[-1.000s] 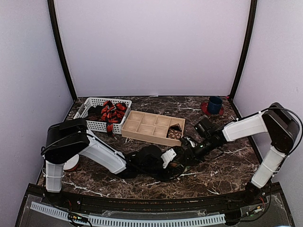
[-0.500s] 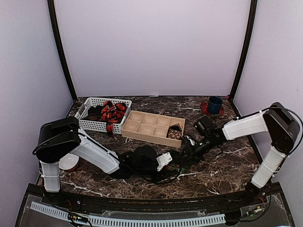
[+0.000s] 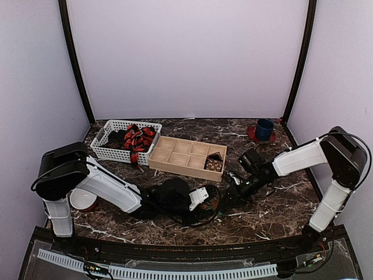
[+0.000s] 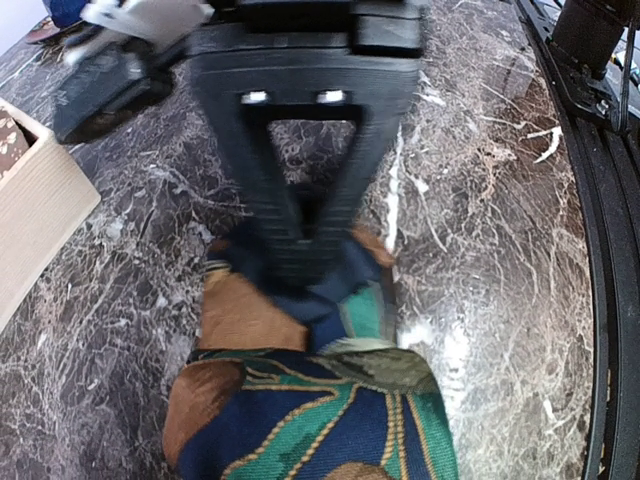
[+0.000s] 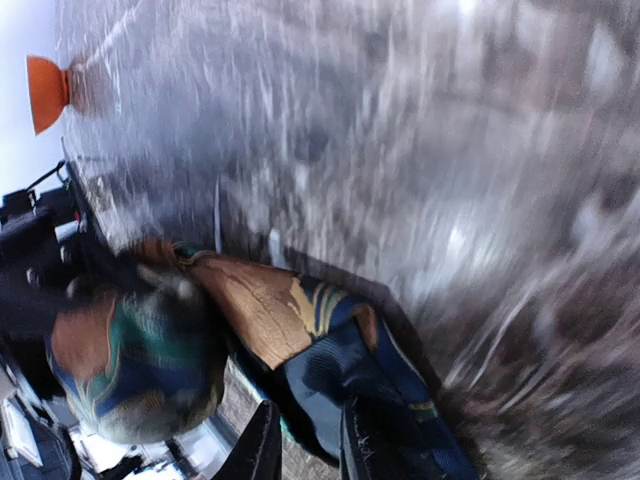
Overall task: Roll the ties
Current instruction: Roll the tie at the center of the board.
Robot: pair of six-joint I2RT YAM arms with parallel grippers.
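The left gripper (image 4: 305, 275) holds the rolled-up part of a brown-orange, green and navy tie (image 4: 320, 410), low over the marble desk (image 3: 280, 210) near its middle. The right gripper (image 5: 305, 440) meets it from the other side. Its jaws show a gap with the tie's navy band running between them, but motion blur leaves it unclear whether they pinch the fabric. In the right wrist view, part of this tie is gathered into a rounded bundle with a loose tail trailing off, so the roll looks begun but not finished.

Just behind the two grippers, a wooden tray (image 3: 187, 156) holds one rolled brown dotted tie (image 3: 215, 164) in a right-end compartment; the other compartments appear bare. To the tray's left, a white basket (image 3: 116, 153) holds red-and-black striped ties (image 3: 138, 139) heaped with darker fabric and apparently unrolled, one end hanging over the rim. By this evidence, one tie is done, one is under way and several are left.
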